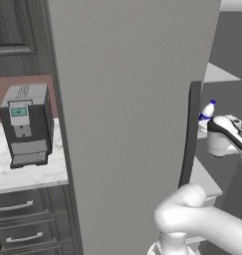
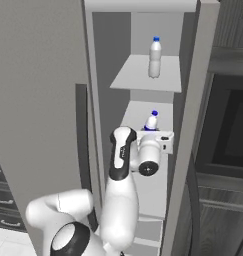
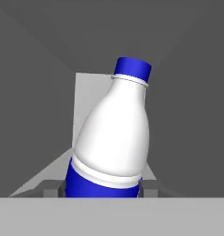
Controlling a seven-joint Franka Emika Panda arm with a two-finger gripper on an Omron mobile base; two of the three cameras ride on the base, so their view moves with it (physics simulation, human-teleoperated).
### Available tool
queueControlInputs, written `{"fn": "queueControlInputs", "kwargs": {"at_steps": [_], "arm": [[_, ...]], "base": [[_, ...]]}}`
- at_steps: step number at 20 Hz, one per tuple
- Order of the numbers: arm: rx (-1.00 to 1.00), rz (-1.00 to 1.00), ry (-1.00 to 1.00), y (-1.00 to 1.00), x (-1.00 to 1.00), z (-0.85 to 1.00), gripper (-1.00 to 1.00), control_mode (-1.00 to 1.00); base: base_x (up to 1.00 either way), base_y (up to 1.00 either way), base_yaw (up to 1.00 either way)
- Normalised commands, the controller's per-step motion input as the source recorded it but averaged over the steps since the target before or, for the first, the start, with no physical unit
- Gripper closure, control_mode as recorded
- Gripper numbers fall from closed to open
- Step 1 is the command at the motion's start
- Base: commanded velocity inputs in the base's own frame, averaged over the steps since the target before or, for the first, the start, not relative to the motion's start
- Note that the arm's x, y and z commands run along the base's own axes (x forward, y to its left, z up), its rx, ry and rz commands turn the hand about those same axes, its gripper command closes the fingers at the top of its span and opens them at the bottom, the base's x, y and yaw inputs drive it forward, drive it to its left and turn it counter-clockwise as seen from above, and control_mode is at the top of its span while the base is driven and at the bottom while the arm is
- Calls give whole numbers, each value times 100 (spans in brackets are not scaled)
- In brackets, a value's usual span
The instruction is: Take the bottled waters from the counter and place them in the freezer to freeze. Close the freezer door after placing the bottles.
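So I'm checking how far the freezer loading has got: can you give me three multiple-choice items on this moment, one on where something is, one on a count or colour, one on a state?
1. Where does the pale bottle stand?
A. On the upper shelf in the freezer
B. On the marble counter beside the coffee machine
C. On the floor

2. How many bottles are inside the freezer?
A. None
B. Two
C. Four

3. What is the gripper doing?
A. Hanging open over the counter
B. Pulling a drawer handle
C. Shut on the blue-banded bottle

Answers:
1 A: the right base view shows it upright on the higher white shelf.
2 B: one stands on the upper shelf, the other is at the lower shelf in the gripper.
3 C: in the hand view the fingertips flank the bottle's blue band.
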Motion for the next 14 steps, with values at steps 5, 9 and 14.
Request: {"fn": "queueControlInputs", "kwargs": {"at_steps": [5, 9, 14], "arm": [[-12, 0, 0, 0, 17, -22, 100, -100], [-4, 0, 11, -1, 24, 0, 100, -100], [-1, 0, 16, -2, 28, 0, 100, -100]], "base": [[0, 0, 0], [0, 0, 0], [0, 0, 0]]}}
